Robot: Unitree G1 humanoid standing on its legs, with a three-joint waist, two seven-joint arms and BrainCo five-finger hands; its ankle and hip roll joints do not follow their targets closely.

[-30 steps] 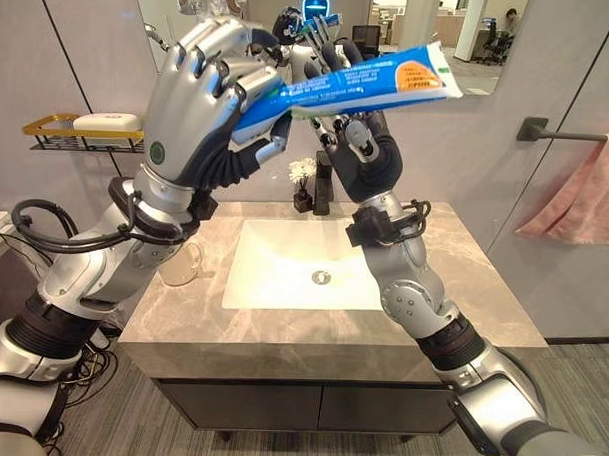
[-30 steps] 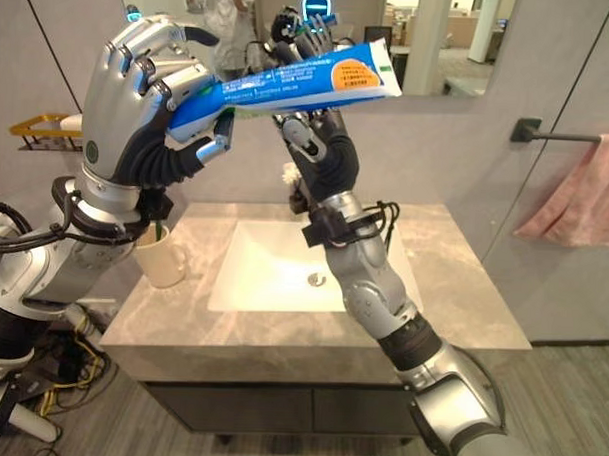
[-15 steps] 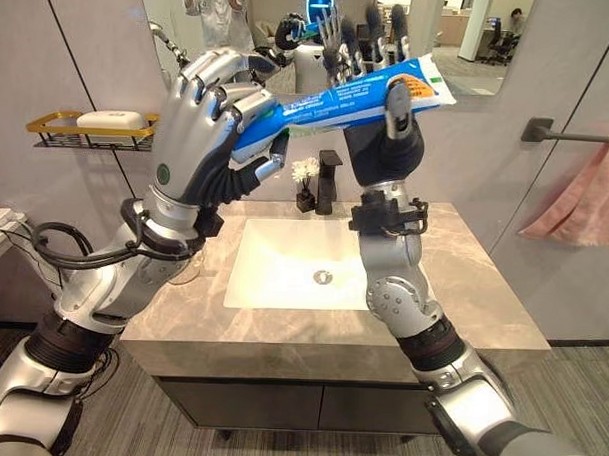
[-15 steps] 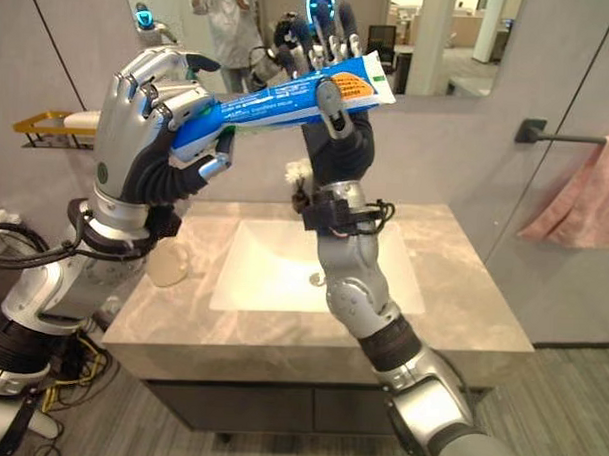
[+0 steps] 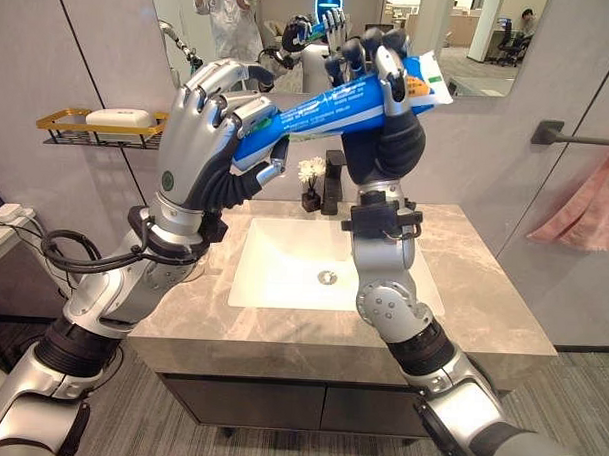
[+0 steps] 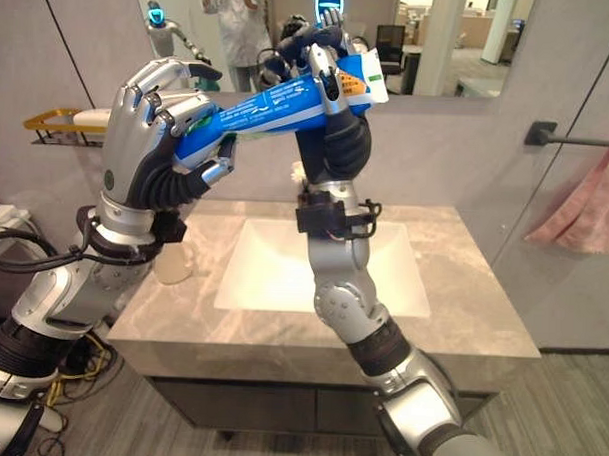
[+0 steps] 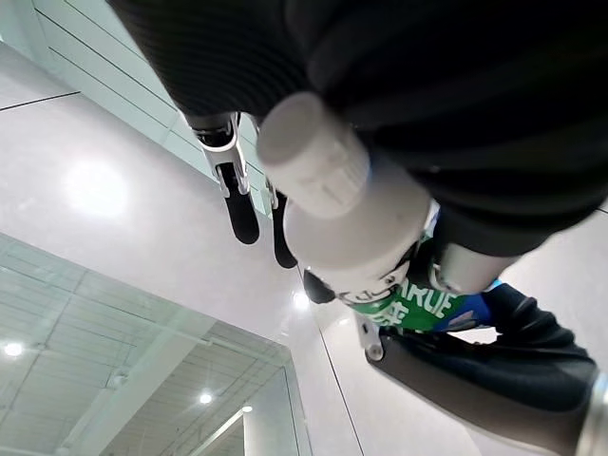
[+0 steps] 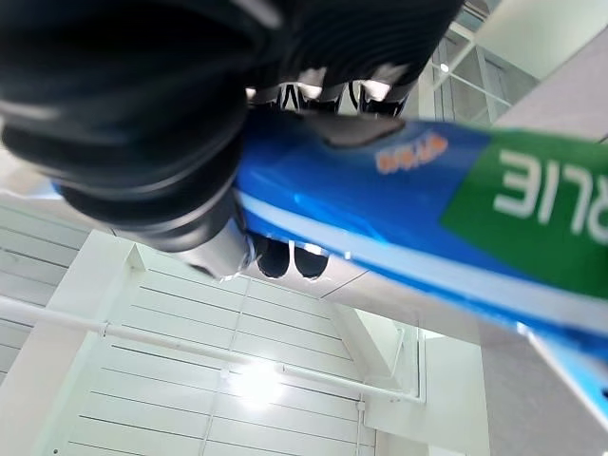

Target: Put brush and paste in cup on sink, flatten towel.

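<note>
A blue toothpaste tube (image 5: 319, 103) is held high in front of the mirror, above the sink basin (image 5: 283, 272). My left hand (image 5: 202, 154) is shut round its cap end, and the white cap (image 7: 318, 157) pokes out past the palm. My right hand (image 5: 388, 141) stands upright behind the tube's flat end, with its fingers and thumb curled over it. The tube (image 8: 380, 209) lies across that palm. A pale cup (image 6: 171, 265) stands on the counter's left side, partly behind my left arm. A pink towel (image 5: 586, 203) hangs bunched on the bar (image 5: 578, 138) at the right.
A black faucet (image 5: 331, 184) and a small flower pot (image 5: 306, 176) stand behind the basin. A gold wall shelf with soap (image 5: 98, 126) is on the left. The stone counter (image 5: 482, 304) has bare room right of the basin. A person shows in the mirror (image 5: 232, 15).
My right hand's fingers, straight behind the tube half a second ago, have curled over its flat end. The tube has tipped slightly more upright. The camera has shifted a little.
</note>
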